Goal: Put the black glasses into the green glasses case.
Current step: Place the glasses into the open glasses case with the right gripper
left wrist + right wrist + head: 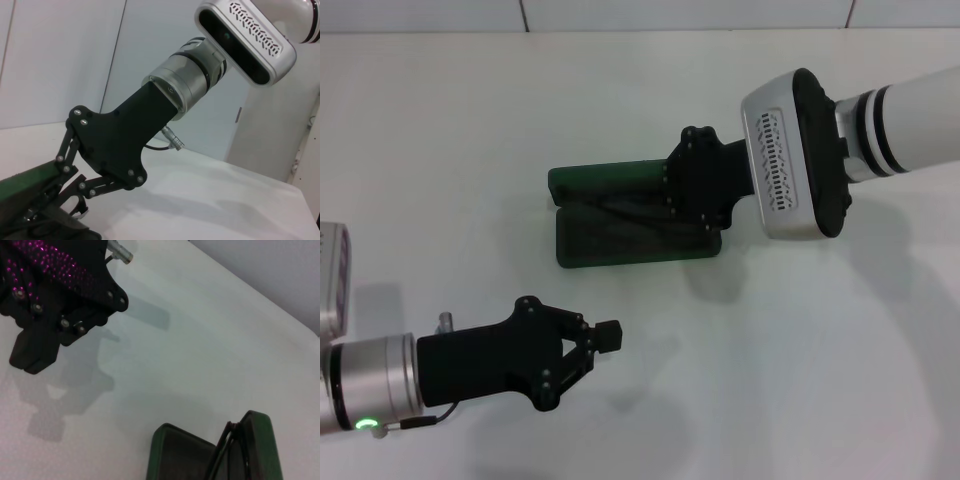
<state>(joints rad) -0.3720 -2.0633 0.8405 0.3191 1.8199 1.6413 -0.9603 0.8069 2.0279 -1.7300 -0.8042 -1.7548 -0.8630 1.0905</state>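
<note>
Table: smooth, matte white surface with a pale wall behind its far edge.

Green glasses case: dark green hard-shell box, rectangular with rounded corners, lying open near the middle of the table, somewhat toward the far edge. The lid stands up along the far side and the tray lies flat on the near side. The lining is dark with a felt-like nap. In the right wrist view the rim shows as a glossy green band around the dark interior.

Black glasses: thin black frame, seen in the right wrist view as slim curved lines leaning against the raised lid inside the case. In the head view dark thin lines cross the tray diagonally; the lenses cannot be made out.

Right gripper: matte black linkage body studded with small screws, on a silver and white wrist, reaching in from the right edge of the table. It sits over the right end of the case; its fingers are nearly together.

Left gripper: same black angular build, near the front-left corner, held above bare table well apart from the case. Its blocky fingertips are pressed together on nothing.
</note>
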